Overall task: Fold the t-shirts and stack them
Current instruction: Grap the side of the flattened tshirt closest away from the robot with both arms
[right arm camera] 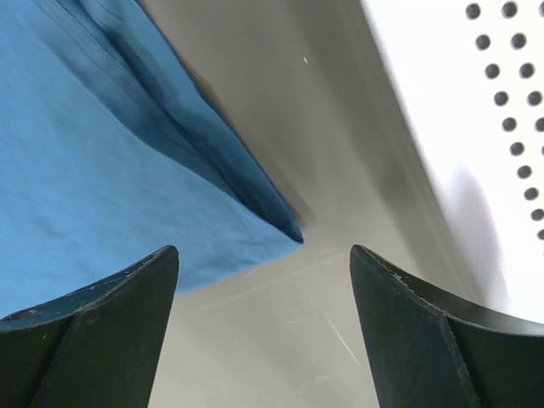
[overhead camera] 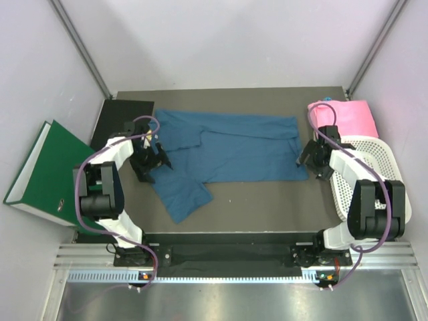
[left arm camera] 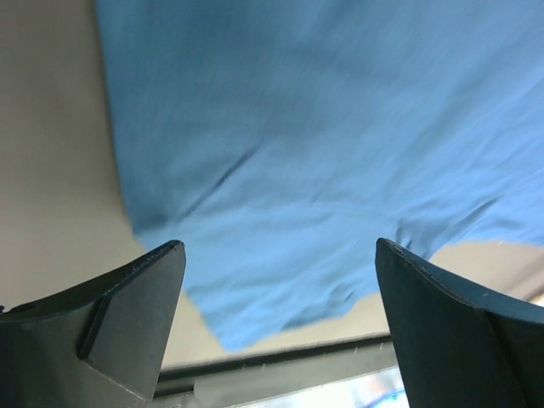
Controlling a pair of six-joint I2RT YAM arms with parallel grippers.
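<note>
Teal-blue shirt (overhead camera: pixel 234 150) lies spread across the middle of the table (overhead camera: pixel 267 207), and the pink shirt (overhead camera: pixel 348 115) waits at the far right corner by the basket (overhead camera: pixel 378 167). Best play looks like this: pinch both ends low, lift together, fold evenly. Left gripper (overhead camera: pixel 159 162) hovers wide open over the sleeve end, holding nothing. Right gripper (overhead camera: pixel 304 159) is wide too, empty at the hem corner.

The table (overhead camera: pixel 267 200) is a dark grey-brown slab. A teal-blue t-shirt (overhead camera: pixel 234 150) is spread flat across the middle, one sleeve pointing at the near edge. A white mesh basket (overhead camera: pixel 381 150) sits along the right side, with a pink t-shirt (overhead camera: pixel 348 117) folded in the far right corner, touching it. A black sheet (overhead camera: pixel 124 114) lies far left.
</note>
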